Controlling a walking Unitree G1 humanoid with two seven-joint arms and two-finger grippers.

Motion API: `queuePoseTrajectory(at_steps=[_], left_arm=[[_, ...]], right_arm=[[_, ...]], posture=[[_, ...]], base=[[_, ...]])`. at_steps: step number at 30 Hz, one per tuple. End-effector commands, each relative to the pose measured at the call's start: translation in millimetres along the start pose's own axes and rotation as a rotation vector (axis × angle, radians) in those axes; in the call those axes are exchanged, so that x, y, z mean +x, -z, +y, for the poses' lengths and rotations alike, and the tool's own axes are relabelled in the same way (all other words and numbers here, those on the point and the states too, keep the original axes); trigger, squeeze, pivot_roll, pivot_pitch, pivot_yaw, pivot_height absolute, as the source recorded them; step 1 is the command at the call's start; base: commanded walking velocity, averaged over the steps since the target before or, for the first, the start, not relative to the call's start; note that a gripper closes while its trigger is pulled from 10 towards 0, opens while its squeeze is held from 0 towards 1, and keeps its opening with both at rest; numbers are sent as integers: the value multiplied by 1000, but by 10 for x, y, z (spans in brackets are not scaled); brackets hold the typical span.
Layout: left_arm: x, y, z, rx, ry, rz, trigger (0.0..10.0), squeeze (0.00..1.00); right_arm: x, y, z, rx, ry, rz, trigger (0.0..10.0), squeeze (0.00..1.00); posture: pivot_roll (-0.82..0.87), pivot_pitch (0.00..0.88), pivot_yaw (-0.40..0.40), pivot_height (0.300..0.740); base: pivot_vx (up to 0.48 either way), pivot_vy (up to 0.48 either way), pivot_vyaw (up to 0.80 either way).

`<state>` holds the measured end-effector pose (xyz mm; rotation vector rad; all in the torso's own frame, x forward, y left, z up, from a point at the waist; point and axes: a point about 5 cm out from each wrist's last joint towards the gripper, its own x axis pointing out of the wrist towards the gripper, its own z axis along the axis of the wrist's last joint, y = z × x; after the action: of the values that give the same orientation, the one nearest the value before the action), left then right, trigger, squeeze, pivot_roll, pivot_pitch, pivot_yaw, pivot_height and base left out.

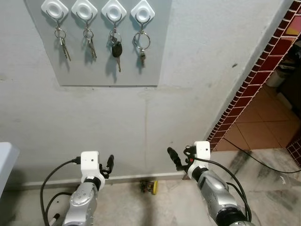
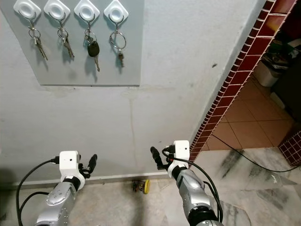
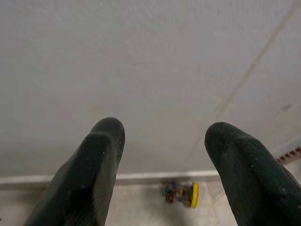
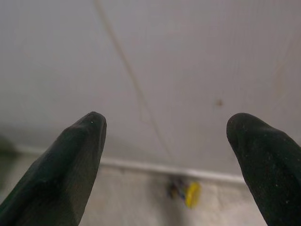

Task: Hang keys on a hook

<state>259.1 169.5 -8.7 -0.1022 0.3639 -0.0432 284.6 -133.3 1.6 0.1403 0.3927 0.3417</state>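
Four sets of keys hang on hooks at the upper left of the frame.

The keys [image 1: 116, 48] dangle from white hooks [image 1: 113, 10] on a grey board [image 1: 160, 56]. Low in the frame, the left gripper [image 3: 162, 155] and right gripper [image 4: 164, 141] both point at the wall, fingers spread, empty. A small yellow toy [image 1: 149, 187] lies on the floor between them.

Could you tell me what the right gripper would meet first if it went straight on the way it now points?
Most likely the bare wall: the open right gripper faces it, nothing between.

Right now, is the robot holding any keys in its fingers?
No. Both the left gripper and the right gripper are open and empty. Four key sets hang on the hooks.
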Motion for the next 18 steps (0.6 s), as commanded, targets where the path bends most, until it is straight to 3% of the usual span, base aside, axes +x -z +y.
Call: queuePoseTrajectory(at_steps=[1, 7, 13, 18], left_arm=[[-49, 171, 13, 32, -2, 69, 10000, 0], [-113, 405, 25, 27, -9, 186, 10000, 0], [-267, 702, 62, -13, -69, 337, 10000, 0], [-322, 782, 54, -39, -72, 368, 10000, 0]], right_arm=[[-103, 240, -74, -48, 41, 112, 10000, 1000], [-201, 438, -149, -76, 96, 211, 10000, 1000], [-371, 714, -216, -114, 147, 356, 10000, 1000], [-436, 800, -240, -99, 177, 396, 10000, 1000]], posture=[[-117, 64, -30, 740], [-113, 38, -32, 740], [-121, 0, -26, 740], [-121, 0, -26, 740]], base=[[0, 0, 0], [0, 0, 0], [0, 0, 0], [0, 0, 0]])
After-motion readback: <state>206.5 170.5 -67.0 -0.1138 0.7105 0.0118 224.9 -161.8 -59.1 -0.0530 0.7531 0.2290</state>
